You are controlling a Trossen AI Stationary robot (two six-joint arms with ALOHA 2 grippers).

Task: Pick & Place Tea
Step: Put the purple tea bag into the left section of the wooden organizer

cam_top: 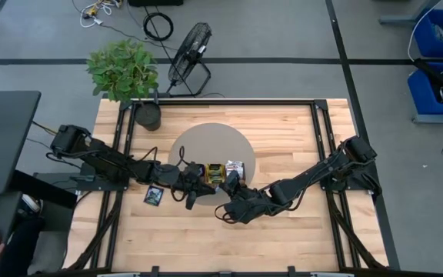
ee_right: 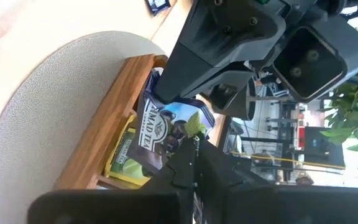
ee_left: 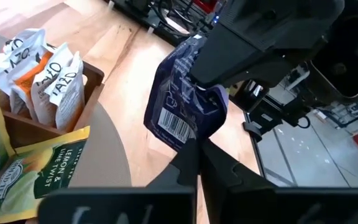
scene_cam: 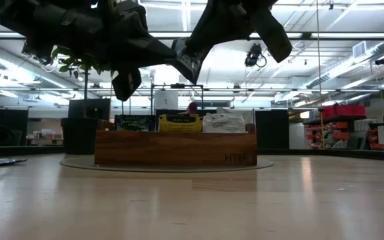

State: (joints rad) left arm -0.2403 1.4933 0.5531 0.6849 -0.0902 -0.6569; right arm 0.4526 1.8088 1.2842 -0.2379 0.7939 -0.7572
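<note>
Both pairs of fingers are pinched on one dark blue tea sachet (ee_left: 185, 106): the left gripper (ee_left: 194, 146) closes on its lower edge below the barcode, and the right gripper (ee_right: 194, 146) closes on its opposite edge, beside the label lettering. The sachet is held up in the air between the two grippers, above and just near of the middle of the wooden tray (scene_cam: 175, 148), not touching it. In the high view the two grippers meet over the middle of the table (cam_top: 298, 238), just near of the tray, with the left arm coming in from the left and the right arm from the right.

The tray stands on a round grey mat (cam_top: 214, 142). It holds upright sachets: dark green ones (scene_cam: 135, 123) at the left, yellow ones (scene_cam: 180, 123) in the middle, white-and-orange ones (ee_left: 45, 74) at the right. One more dark sachet (cam_top: 154, 195) lies flat on the table, left of the grippers. A potted plant (cam_top: 125, 73) stands at the far left corner.
</note>
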